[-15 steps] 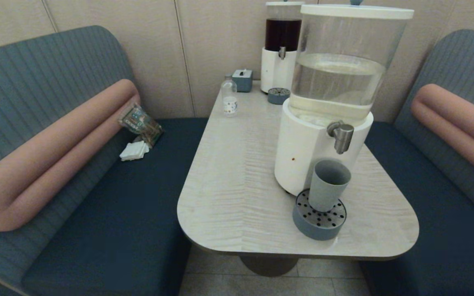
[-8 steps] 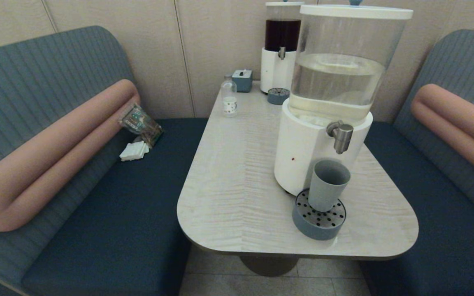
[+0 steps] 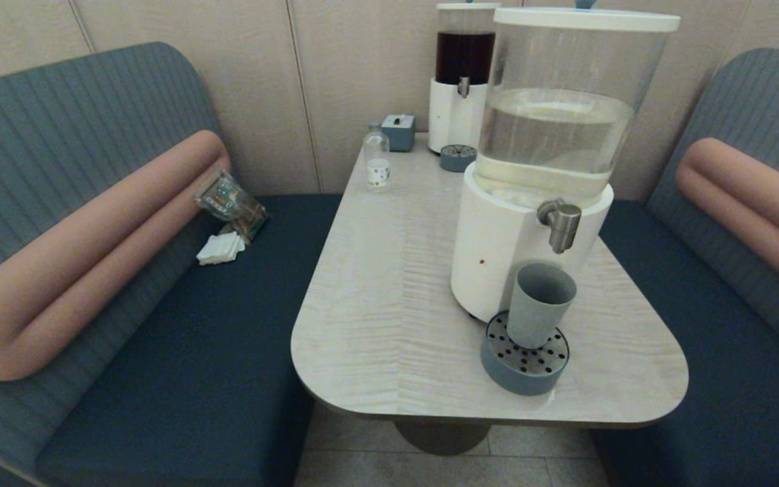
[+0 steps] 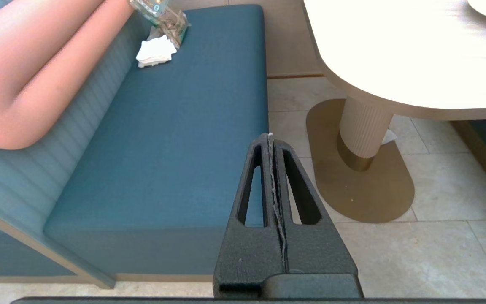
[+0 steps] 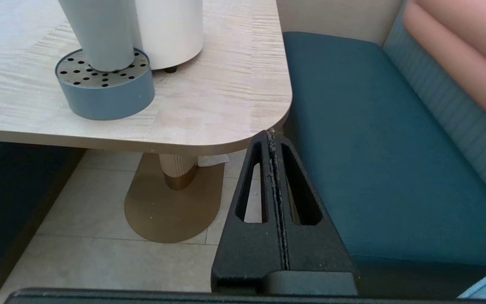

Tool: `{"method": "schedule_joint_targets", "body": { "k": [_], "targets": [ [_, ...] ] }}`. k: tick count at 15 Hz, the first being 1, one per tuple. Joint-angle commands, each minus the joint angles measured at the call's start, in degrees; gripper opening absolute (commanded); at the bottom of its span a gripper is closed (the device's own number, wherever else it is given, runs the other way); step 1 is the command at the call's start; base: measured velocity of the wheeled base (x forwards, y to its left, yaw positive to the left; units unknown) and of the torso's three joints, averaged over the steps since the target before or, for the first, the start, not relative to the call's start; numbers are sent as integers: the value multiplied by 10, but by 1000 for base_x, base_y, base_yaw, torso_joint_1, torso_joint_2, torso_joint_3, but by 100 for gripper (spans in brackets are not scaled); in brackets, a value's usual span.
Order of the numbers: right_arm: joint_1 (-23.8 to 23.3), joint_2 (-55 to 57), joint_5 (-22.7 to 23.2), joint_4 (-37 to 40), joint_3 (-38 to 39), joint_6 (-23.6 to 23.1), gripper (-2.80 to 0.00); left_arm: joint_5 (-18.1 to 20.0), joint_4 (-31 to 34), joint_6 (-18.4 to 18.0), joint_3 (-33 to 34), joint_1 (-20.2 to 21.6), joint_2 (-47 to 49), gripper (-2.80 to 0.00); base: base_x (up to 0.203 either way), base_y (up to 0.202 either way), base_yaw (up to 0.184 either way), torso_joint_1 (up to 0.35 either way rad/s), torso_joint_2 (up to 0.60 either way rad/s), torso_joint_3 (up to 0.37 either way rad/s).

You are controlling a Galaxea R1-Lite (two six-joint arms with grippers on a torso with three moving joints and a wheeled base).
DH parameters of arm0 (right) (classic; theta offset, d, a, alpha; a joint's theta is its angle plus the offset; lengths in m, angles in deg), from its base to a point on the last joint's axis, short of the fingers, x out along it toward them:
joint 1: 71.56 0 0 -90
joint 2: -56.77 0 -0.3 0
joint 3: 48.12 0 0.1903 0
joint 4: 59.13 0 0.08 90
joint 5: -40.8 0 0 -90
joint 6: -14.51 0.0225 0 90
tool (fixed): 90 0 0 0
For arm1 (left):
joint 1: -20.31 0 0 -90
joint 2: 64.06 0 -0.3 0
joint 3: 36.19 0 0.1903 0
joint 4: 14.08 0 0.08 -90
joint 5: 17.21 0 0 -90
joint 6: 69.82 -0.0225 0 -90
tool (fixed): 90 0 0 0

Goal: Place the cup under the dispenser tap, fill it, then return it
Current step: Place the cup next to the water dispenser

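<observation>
Left hand point(image 4: 271, 137): matte black, ribbed fingers pressed together, nothing between them, held low over the tiled floor point(image 4: 437, 202) beside the blue bench seat point(image 4: 175, 139), off the worktop. Right hand point(image 5: 271, 133): same build, fingers pressed together and empty, held below the rounded near corner of the worktop point(image 5: 209, 105), beside the right-hand bench. Neither hand appears in the head view. Worktop point(image 3: 389, 297): pale wood-grain surface with rounded corners, on a ribbed column over a brass-toned oval foot. Near its front edge stands a round grey-blue drip tray point(image 3: 523, 362) with a perforated top. The cup point(image 3: 540, 303), matte grey-blue, tapered, no handle, stands upright on the tray's rear half, mouth open; contents cannot be told. Directly above the cup is the tap point(image 3: 560, 223), a stubby brushed-steel elbow projecting from the white cylindrical base of the dispenser point(image 3: 555, 128), whose clear tank holds pale liquid. Further back: a small clear bottle point(image 3: 376, 159) with a white label, a small grey-blue box point(image 3: 399, 131), and a second dispenser point(image 3: 462, 74) holding dark red liquid.
</observation>
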Motion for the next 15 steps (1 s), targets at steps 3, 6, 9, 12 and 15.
{"method": "schedule_joint_targets", "body": {
  "k": [3, 6, 9, 12, 15],
  "targets": [
    [0, 0, 22, 4, 3, -3, -280, 0, 0, 0, 0, 0, -1, -280, 0, 0, 0, 0, 0, 0],
    [0, 2, 35, 29, 10, 9, -280, 8, 5, -34, -1, 0, 0, -280, 0, 0, 0, 0, 0, 0],
    [0, 2, 33, 29, 10, 19, -280, 7, 1, -19, 0, 0, -1, -280, 0, 0, 0, 0, 0, 0],
    [0, 1, 31, 28, 10, 31, -280, 7, 0, -17, 0, 0, -1, -280, 0, 0, 0, 0, 0, 0],
    [0, 1, 31, 28, 10, 31, -280, 6, 0, -17, 0, 0, -1, -280, 0, 0, 0, 0, 0, 0]
  ]
}}
